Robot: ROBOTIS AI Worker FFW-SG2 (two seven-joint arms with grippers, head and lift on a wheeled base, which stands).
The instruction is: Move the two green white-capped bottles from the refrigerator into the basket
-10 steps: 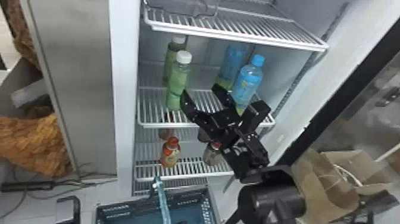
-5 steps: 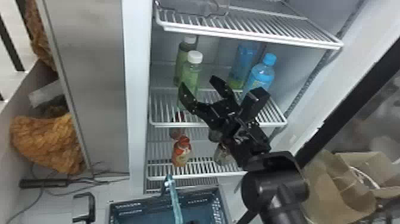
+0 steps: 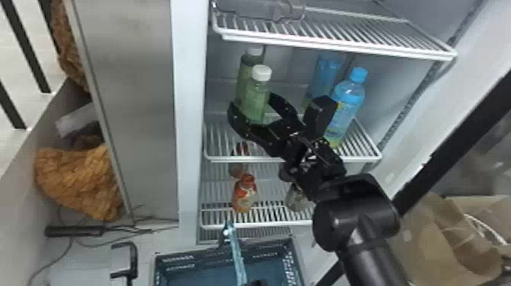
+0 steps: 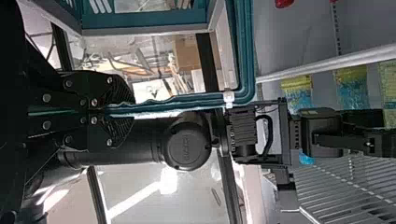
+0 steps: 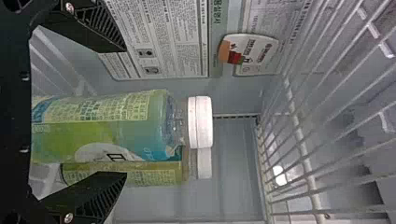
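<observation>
Two green white-capped bottles stand on the refrigerator's middle shelf, the front one partly covering the rear one. My right gripper is open, its fingers on either side of the front bottle's lower part. In the right wrist view, the front bottle lies between the spread fingers of my right gripper, with the rear bottle behind it. The basket is below, at the bottom edge. At its handle is my left gripper. The left wrist view has my left gripper shut on the teal handle.
Blue-capped bottles stand right of the green ones, close to my right gripper. A wire shelf spans above. An orange bottle is on the lower shelf. The refrigerator's side wall rises on the left.
My right gripper has moved left and further in, from beside the green bottles to around the front one, still open. The whole head view has shifted, bringing the scene rightward.
</observation>
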